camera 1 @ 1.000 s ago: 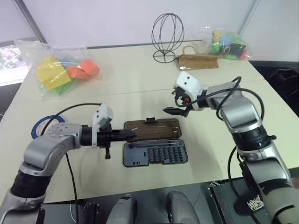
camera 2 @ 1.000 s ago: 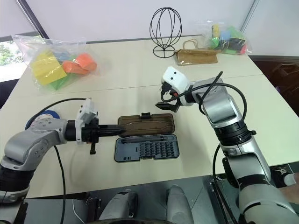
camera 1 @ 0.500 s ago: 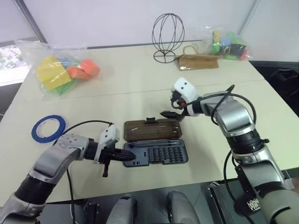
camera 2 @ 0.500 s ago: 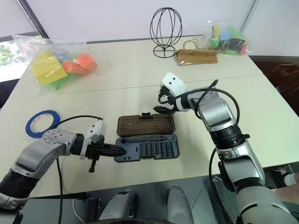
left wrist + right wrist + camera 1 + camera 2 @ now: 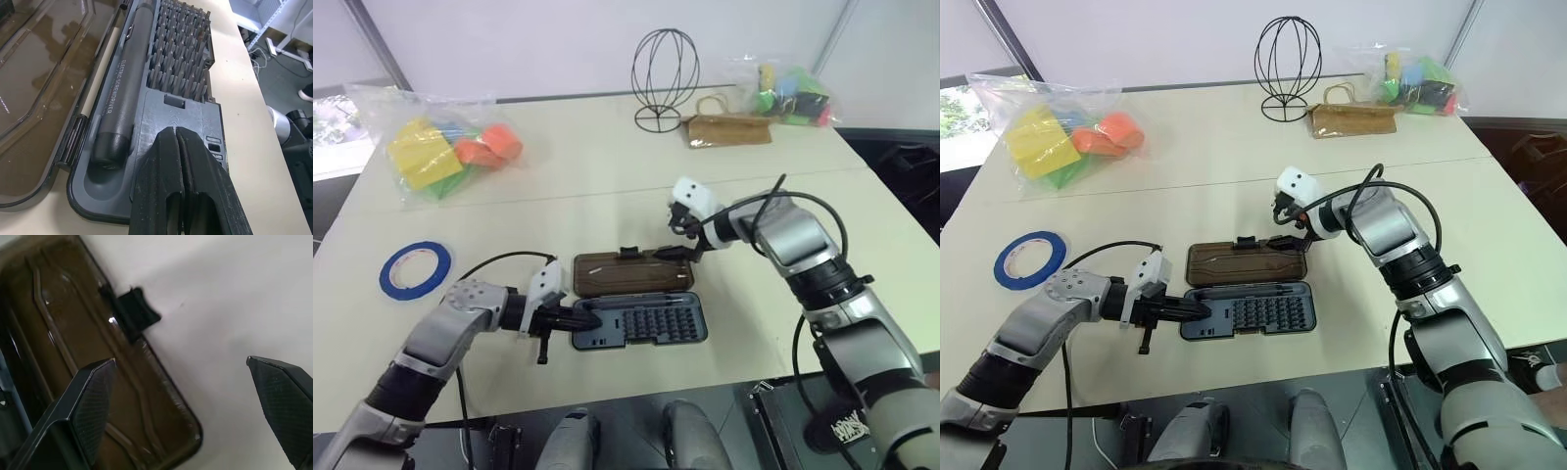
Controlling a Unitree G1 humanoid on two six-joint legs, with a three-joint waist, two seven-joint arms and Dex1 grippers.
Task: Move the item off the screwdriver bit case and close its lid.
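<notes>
The flat blue ring of tape [image 5: 415,269] already lies on the counter [image 5: 607,176], well apart from the dark grey plastic bit case [image 5: 639,319]; its smoky-brown translucent lid [image 5: 631,270] lies flat open, yet to be shut. The left gripper [image 5: 177,147], closed and empty, rests over the case's end; the right gripper [image 5: 183,396], wide open, straddles the lid's far edge

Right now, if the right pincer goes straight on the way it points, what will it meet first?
Most likely the lid of the open screwdriver bit case. The open right pincer points down at the lid's far edge near the latch; one finger may land on the table. Depth is hard to judge.
</notes>
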